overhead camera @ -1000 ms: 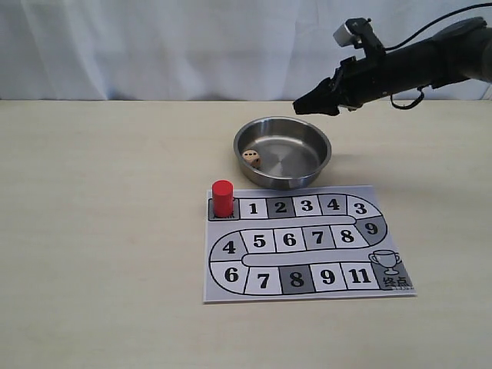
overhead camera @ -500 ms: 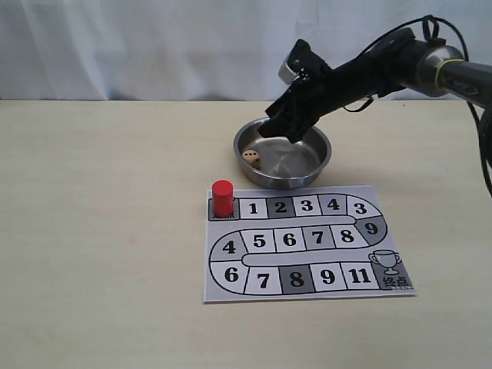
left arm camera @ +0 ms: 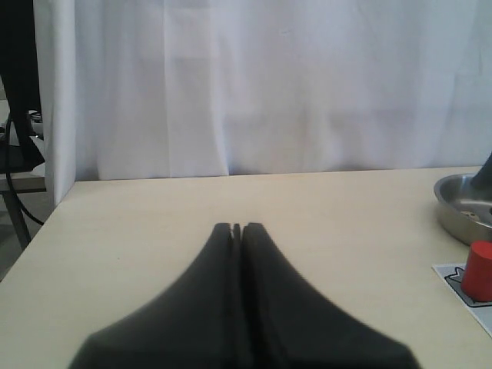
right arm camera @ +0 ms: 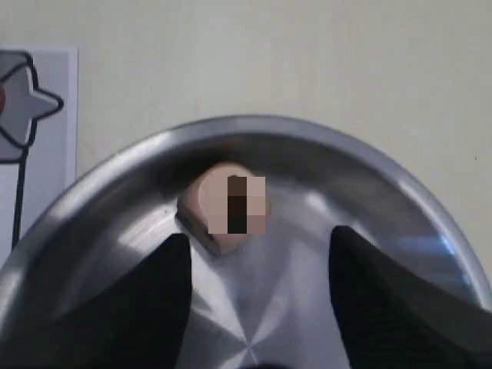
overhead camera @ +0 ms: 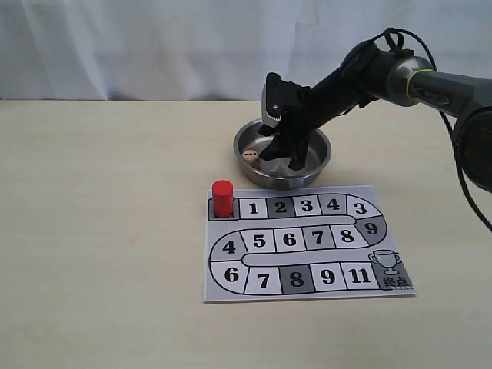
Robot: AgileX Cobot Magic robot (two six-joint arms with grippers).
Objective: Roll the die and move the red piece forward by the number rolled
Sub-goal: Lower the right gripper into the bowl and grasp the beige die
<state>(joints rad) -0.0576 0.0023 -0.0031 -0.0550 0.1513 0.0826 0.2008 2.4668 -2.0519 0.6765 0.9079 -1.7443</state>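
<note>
The die (overhead camera: 251,157) (right arm camera: 223,207), a pale tan cube, lies inside the steel bowl (overhead camera: 319,165) (right arm camera: 115,165) near its left wall. My right gripper (overhead camera: 280,157) (right arm camera: 257,250) reaches down into the bowl and stands open, its two dark fingers just short of the die, with nothing between them. The red piece (overhead camera: 222,197) (left arm camera: 478,270) stands upright on the start square of the printed board (overhead camera: 361,288). My left gripper (left arm camera: 237,228) is shut and empty, high over bare table far to the left; it does not show in the exterior view.
The numbered board lies in front of the bowl. A white curtain (overhead camera: 154,46) closes off the back of the table. Bare tabletop (overhead camera: 100,231) stretches to the left of the board and bowl. The right arm (overhead camera: 369,73) slants down from the upper right.
The right arm has swung left and down from above the bowl's far rim into the bowl, and its gripper now stands beside the die. Die and red piece have not moved.
</note>
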